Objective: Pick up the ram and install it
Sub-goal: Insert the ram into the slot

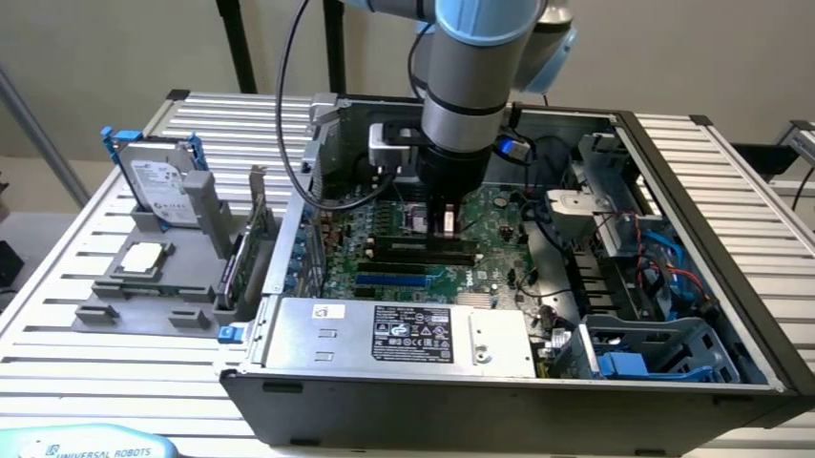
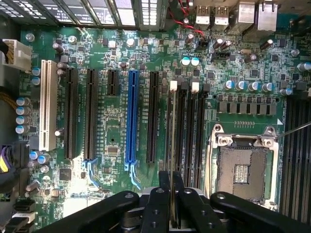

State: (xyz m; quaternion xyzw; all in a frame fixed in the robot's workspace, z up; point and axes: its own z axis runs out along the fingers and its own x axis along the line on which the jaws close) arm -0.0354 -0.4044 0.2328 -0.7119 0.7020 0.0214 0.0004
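ram [image 2: 173, 145] held edge-on in pincer [image 2: 173, 187] above motherboard [image 2: 112, 53] slots, inside computer case [image 1: 713, 181], on table [image 1: 76, 363]

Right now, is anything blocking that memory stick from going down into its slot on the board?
Nothing visible does. The gripper holds the ram edge-on directly over the black memory slots, with only open air between.

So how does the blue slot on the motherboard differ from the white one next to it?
The blue slot is narrow, while the white slot looks wider. The blue slot ends in a light-blue latch at one end, while the white slot shows no latch. Black slots lie between them, so they are apart, not adjacent. Both are long, straight, unfilled and run parallel on the green motherboard.
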